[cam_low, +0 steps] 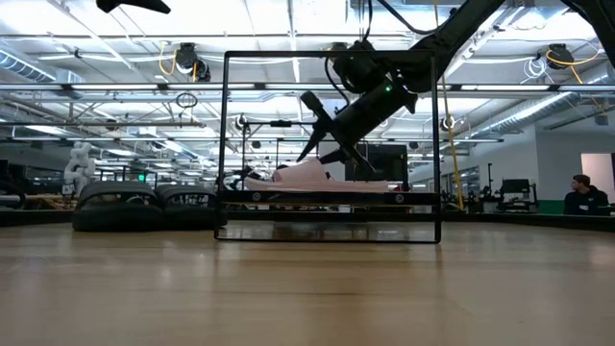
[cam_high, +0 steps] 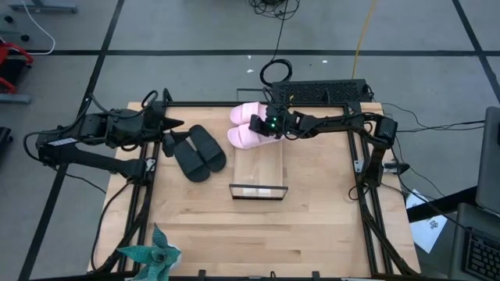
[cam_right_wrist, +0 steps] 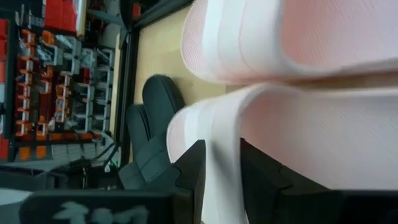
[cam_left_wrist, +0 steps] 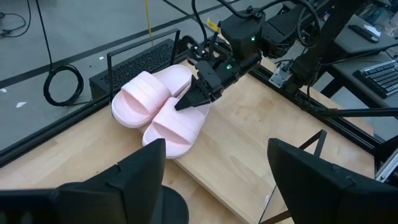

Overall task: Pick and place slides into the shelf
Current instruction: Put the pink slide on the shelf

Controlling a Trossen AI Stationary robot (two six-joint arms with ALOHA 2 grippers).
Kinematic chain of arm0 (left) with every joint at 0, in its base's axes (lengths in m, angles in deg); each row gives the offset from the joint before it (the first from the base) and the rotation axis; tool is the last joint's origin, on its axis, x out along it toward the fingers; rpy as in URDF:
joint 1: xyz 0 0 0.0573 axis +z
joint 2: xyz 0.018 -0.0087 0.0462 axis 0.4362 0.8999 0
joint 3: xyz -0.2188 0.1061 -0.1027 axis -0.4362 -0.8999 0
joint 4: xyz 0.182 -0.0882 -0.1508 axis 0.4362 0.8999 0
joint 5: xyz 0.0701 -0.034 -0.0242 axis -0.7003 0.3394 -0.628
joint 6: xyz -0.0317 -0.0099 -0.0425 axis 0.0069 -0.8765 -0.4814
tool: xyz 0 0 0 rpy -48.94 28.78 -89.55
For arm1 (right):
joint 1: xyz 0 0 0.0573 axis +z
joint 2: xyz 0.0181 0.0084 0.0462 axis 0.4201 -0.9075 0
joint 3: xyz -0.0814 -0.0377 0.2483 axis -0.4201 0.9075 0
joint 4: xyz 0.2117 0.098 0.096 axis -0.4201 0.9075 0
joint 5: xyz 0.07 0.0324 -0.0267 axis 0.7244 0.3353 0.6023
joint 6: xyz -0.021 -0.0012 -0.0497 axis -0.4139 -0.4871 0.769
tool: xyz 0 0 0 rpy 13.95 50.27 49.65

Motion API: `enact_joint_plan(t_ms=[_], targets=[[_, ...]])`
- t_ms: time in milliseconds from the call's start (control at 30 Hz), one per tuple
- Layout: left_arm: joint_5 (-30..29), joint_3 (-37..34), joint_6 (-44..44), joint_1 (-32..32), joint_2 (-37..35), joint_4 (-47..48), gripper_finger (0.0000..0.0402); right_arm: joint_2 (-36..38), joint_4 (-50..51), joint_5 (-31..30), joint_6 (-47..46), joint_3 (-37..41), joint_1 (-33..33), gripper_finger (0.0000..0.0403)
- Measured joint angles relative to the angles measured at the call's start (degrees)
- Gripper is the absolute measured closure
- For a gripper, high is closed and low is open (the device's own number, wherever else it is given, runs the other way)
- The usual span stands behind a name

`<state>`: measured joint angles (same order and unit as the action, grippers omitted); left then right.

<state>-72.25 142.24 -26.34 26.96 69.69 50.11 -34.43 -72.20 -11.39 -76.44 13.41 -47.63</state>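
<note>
Two pale pink slides lie side by side at the far end of the shelf [cam_high: 258, 168]. The nearer one [cam_high: 248, 137] [cam_left_wrist: 177, 124] rests partly on the shelf's light-wood board; the farther one [cam_high: 248, 114] [cam_left_wrist: 149, 90] sits just beyond it. My right gripper [cam_high: 264, 125] [cam_left_wrist: 186, 102] reaches in from the table's right and is part open around the nearer pink slide's strap. The two black slides [cam_high: 199, 152] lie together on the tabletop left of the shelf. My left gripper [cam_high: 178, 131] [cam_left_wrist: 217, 186] hangs open just left of them, touching nothing. My right gripper has a thin pink edge of the nearer slide [cam_right_wrist: 224, 155] between its two fingers [cam_right_wrist: 193, 174]; it looks like the strap's edge. The fingers come slanting down from the table's right. The slide lies flat at the far end of the shelf board [cam_left_wrist: 217, 155].
The shelf's dark upright frame [cam_high: 258, 192] [cam_low: 332, 53] stands at its near end. A black perforated box [cam_high: 320, 92] sits at the table's far edge. A teal folded figure [cam_high: 148, 256] is at the near left corner. A person [cam_low: 579, 192] sits far behind.
</note>
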Motion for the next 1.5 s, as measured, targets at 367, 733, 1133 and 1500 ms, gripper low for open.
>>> enact_joint_plan(t_ms=[367, 733, 1133, 1500], targets=[[0.07, 0.0, -0.09, 0.0, 0.0, 0.01, 0.0117, 0.02, 0.64, -0.18, 1.04, 0.0, -0.11, 0.0326], [1.11, 0.0, -0.13, -0.01, 0.01, 0.01, 0.0117, 0.02, 1.7, -1.31, 0.72, 0.0, -0.11, 0.0354], [1.11, 0.0, -0.31, 0.0, 0.0, 0.01, 0.0117, 0.02, 1.7, -4.27, -0.63, -0.02, 0.09, 0.0397], [1.59, 0.0, 0.09, -0.02, 0.02, 0.01, 0.0117, 0.02, 1.43, -5.78, -1.61, -0.02, 0.07, 0.0391]])
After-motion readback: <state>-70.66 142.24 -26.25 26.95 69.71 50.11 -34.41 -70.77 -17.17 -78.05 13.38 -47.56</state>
